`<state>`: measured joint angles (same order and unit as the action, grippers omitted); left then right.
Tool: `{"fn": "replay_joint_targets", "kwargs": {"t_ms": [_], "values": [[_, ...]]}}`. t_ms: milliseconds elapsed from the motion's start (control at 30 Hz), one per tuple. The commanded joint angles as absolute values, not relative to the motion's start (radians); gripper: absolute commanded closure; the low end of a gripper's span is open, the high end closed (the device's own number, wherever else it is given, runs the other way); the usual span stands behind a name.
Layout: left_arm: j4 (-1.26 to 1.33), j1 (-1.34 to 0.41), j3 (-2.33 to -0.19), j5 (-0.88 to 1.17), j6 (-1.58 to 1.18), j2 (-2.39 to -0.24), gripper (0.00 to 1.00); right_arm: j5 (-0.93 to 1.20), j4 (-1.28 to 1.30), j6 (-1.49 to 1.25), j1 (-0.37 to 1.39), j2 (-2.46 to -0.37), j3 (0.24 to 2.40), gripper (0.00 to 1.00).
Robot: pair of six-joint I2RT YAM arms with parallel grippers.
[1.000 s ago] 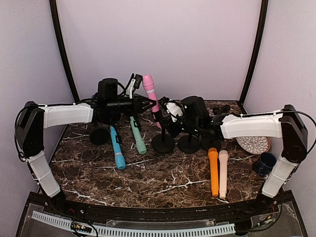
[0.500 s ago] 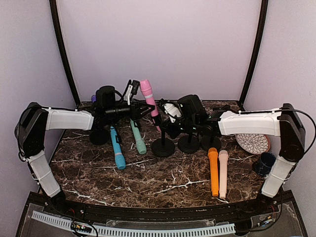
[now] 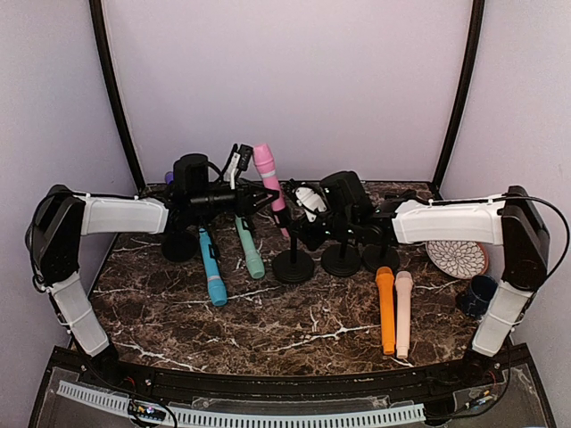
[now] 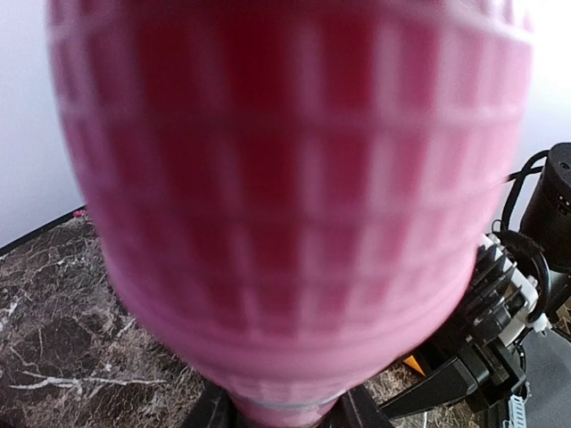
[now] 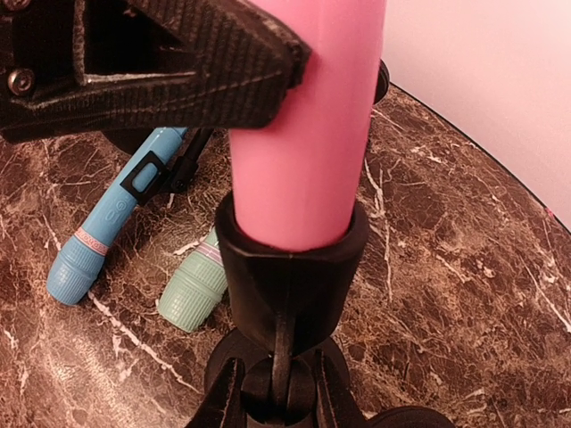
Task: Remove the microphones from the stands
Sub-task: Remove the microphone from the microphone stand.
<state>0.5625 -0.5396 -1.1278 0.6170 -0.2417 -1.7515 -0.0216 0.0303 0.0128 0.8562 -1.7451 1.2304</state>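
Resting in stand (image 5: 290, 285): pink microphone (image 3: 267, 174) | left tool (image 3: 266, 198) clamps it; right tool (image 5: 277, 406) clamps stand

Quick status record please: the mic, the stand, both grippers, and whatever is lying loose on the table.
pink microphone: seated in the clip, tilted, not yet out
left gripper: shut on pink microphone, above the clip
right gripper: shut on stand stem, below the clip
lying on table: blue microphone, green microphone, orange microphone, beige microphone

marble table (image 3: 294, 332) (loose microphones (image 3: 385, 308), stands (image 3: 293, 266))
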Motion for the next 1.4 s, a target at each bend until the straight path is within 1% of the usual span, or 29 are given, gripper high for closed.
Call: {"fn": "replay_joint_targets", "kwargs": {"t_ms": [0, 133, 400, 600, 667, 800, 867, 1000, 1267, 1367], "values": [[0.418, -0.511, -1.293, 0.507, -0.254, -1.644, 1.00, -0.207, 0.146, 0.047, 0.799, -1.736, 1.152, 1.00], [0.307, -0.506, -1.363, 0.471, -0.288, -1.672, 1.00, -0.212, 0.126, 0.078, 0.808, -1.719, 1.124, 1.00], [0.306, -0.506, -1.374, 0.485, -0.300, -1.678, 1.00, -0.206, 0.118, 0.084, 0.811, -1.710, 1.122, 1.00], [0.340, -0.505, -1.341, 0.497, -0.278, -1.661, 1.00, -0.222, 0.130, 0.045, 0.807, -1.708, 1.140, 1.00], [0.405, -0.506, -1.302, 0.531, -0.260, -1.643, 1.00, -0.219, 0.148, 0.020, 0.800, -1.714, 1.160, 1.00], [0.704, -0.514, -1.145, 0.605, -0.224, -1.578, 1.00, -0.182, 0.194, -0.026, 0.779, -1.737, 1.206, 1.00], [0.748, -0.520, -1.089, 0.616, -0.203, -1.555, 1.00, -0.152, 0.211, -0.044, 0.768, -1.745, 1.222, 1.00], [0.732, -0.530, -1.077, 0.614, -0.155, -1.541, 1.00, -0.127, 0.219, -0.053, 0.757, -1.748, 1.233, 1.00], [0.718, -0.532, -1.081, 0.584, -0.163, -1.550, 1.00, -0.130, 0.195, -0.035, 0.755, -1.735, 1.207, 1.00], [0.620, -0.532, -1.117, 0.524, -0.177, -1.560, 1.00, -0.146, 0.168, -0.009, 0.756, -1.724, 1.182, 1.00]]}}
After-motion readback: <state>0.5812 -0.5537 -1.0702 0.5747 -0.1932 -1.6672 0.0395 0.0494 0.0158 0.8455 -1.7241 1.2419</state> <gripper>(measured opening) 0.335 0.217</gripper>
